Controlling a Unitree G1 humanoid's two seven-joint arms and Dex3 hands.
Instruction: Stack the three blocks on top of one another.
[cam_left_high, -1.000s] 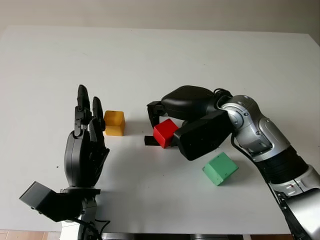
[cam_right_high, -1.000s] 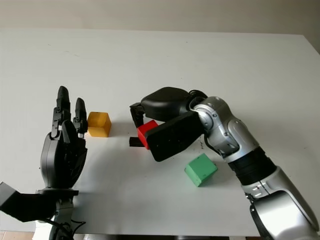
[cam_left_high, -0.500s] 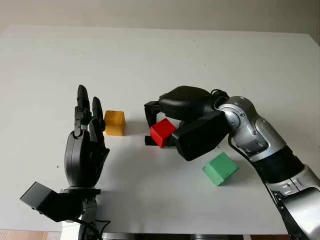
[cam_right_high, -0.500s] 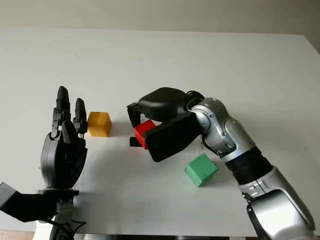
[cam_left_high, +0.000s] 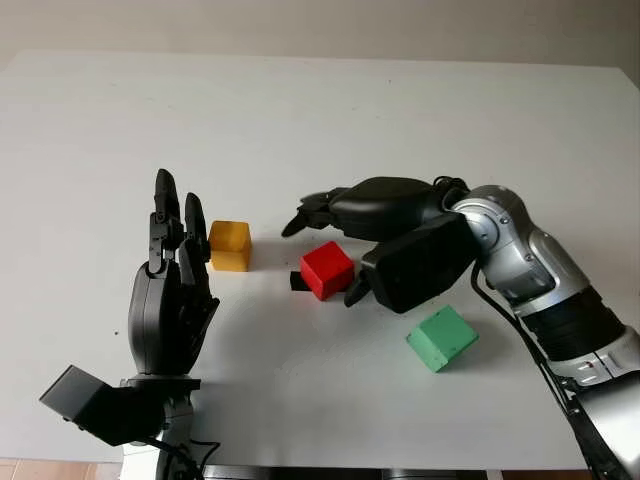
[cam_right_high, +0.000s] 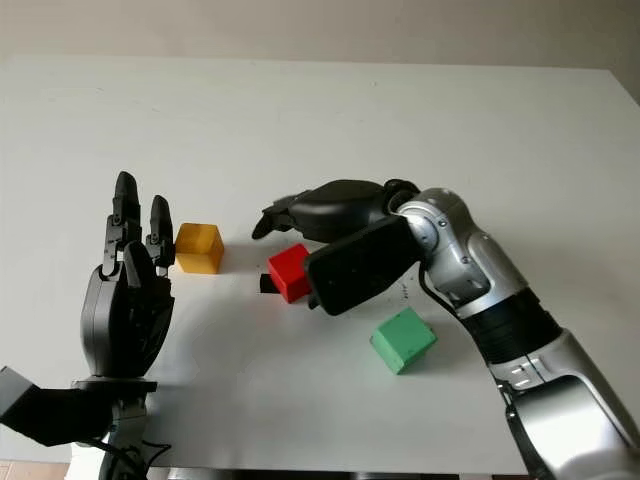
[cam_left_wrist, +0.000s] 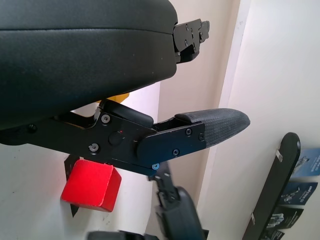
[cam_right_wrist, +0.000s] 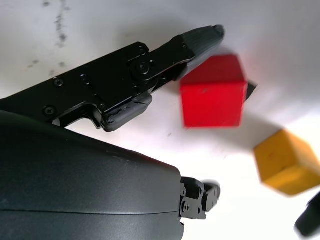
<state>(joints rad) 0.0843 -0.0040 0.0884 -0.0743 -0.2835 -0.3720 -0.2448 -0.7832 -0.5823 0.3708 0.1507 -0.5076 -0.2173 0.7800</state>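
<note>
The red block (cam_left_high: 327, 269) sits on the white table (cam_left_high: 330, 120), free of any grip. My right hand (cam_left_high: 318, 250) is open around it, fingers (cam_left_high: 305, 214) reaching past its far side and the thumb just off its near right corner. A yellow block (cam_left_high: 230, 245) stands to the red block's left, and a green block (cam_left_high: 441, 337) lies nearer me on the right. My left hand (cam_left_high: 175, 240) is open and upright just left of the yellow block. The right wrist view has the red block (cam_right_wrist: 213, 91) beside a finger, with the yellow block (cam_right_wrist: 287, 162) beyond.
A small black piece (cam_left_high: 296, 281) lies under the red block, sticking out on its left. The table's near edge (cam_left_high: 330, 466) runs just behind my left wrist. The right forearm (cam_left_high: 540, 280) passes to the right of the green block.
My right hand was shut on the red block and nudged it slightly left; now the fingers have come off it and the block rests on the table. The left hand has not moved.
</note>
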